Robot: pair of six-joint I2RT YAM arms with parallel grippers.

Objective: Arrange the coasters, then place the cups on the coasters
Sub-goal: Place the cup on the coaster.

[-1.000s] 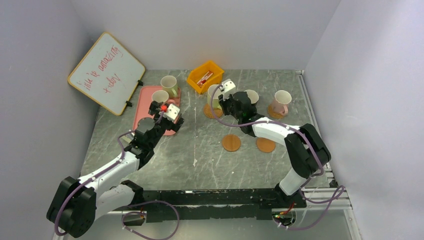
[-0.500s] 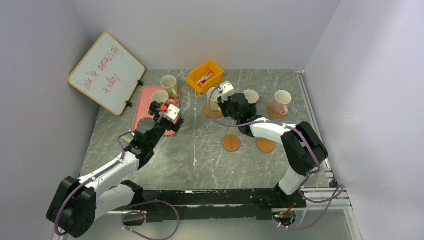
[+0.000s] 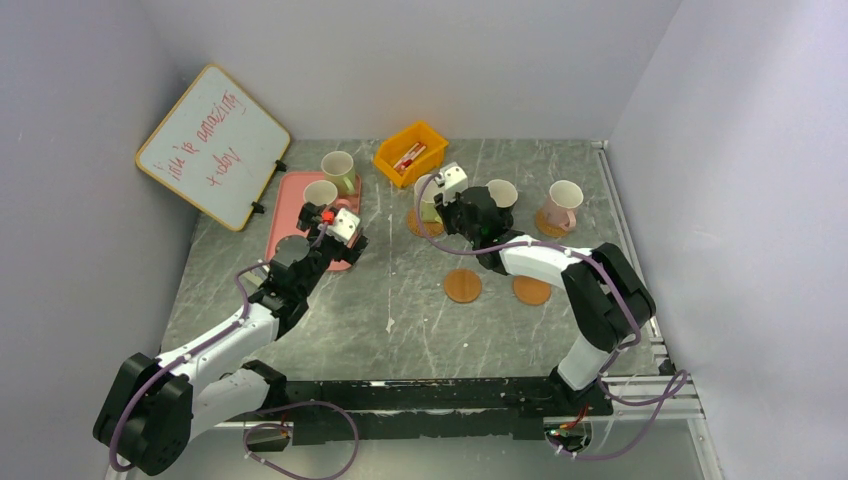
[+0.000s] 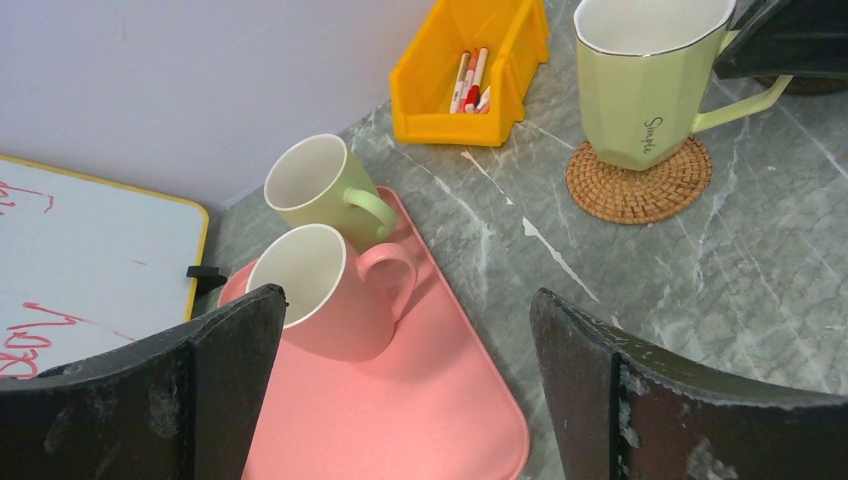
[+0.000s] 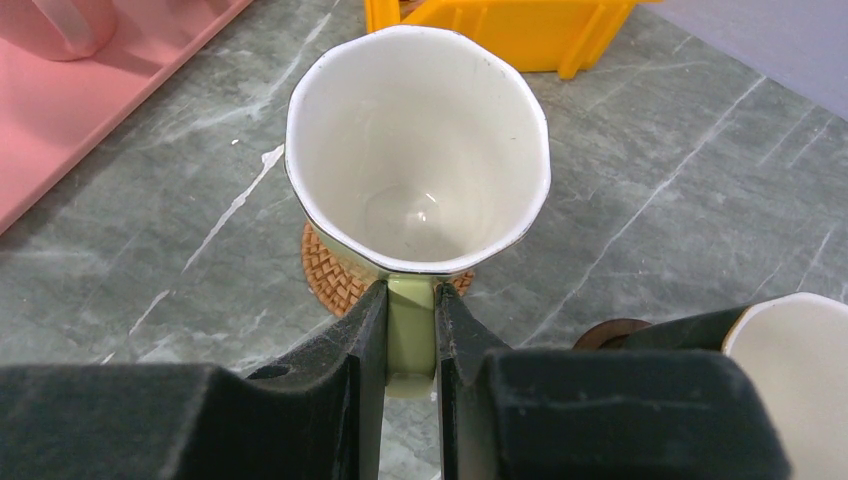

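My right gripper (image 5: 411,300) is shut on the handle of a pale green cup (image 5: 420,150), which is just above the woven coaster (image 5: 330,275). From above, that cup (image 3: 428,192) and the right gripper (image 3: 441,205) are at mid-back. Beside them, a black cup (image 3: 503,192) sits on a dark coaster (image 5: 605,333), and a pink cup (image 3: 565,202) on an orange coaster (image 3: 545,222). Two plain coasters (image 3: 462,286) (image 3: 531,290) lie bare. My left gripper (image 4: 408,300) hangs open over the pink tray (image 4: 420,410), near a pink cup (image 4: 320,295) and a green cup (image 4: 318,185).
A yellow bin (image 3: 410,152) holding markers stands at the back, just behind the woven coaster. A whiteboard (image 3: 212,145) leans against the left wall beside the tray (image 3: 290,205). A rail (image 3: 625,230) runs along the table's right edge.
My right wrist has moved slightly down, still gripping the green cup's handle. The left arm has not moved.
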